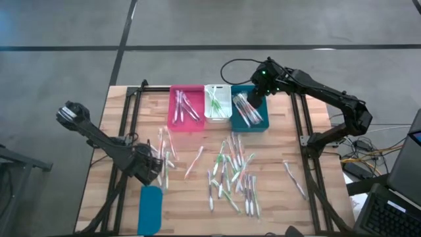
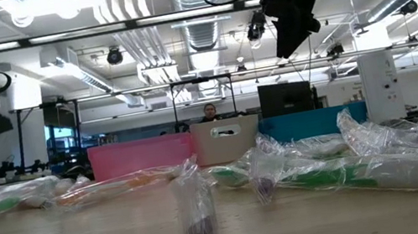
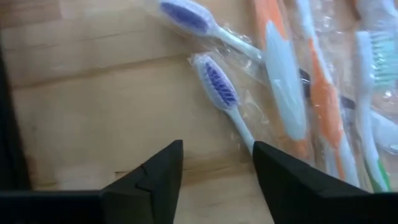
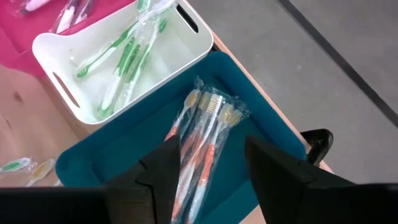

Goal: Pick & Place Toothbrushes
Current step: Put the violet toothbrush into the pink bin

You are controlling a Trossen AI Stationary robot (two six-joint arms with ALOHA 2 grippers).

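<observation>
The right gripper [image 1: 258, 90] is being held raised above the teal bin [image 1: 260, 123] at the table's far edge, arm reaching in from the right, its fingers partly open with nothing between them. Orange-handled wrapped toothbrushes [image 4: 200, 146] are lying in that bin directly below. Beside it, green ones are resting in the white bin [image 1: 217, 117] and pink ones in the pink bin [image 1: 187, 124]. The left gripper [image 1: 156, 166] is being held low over the wooden table [image 1: 289, 138], near its left edge, fingers partly open and empty, beside purple-bristled brushes [image 3: 219, 87]. Many loose toothbrushes [image 1: 231, 176] are scattered mid-table; bare wood is lying between the arms. A teal lid [image 1: 150, 209] is lying near the front edge
</observation>
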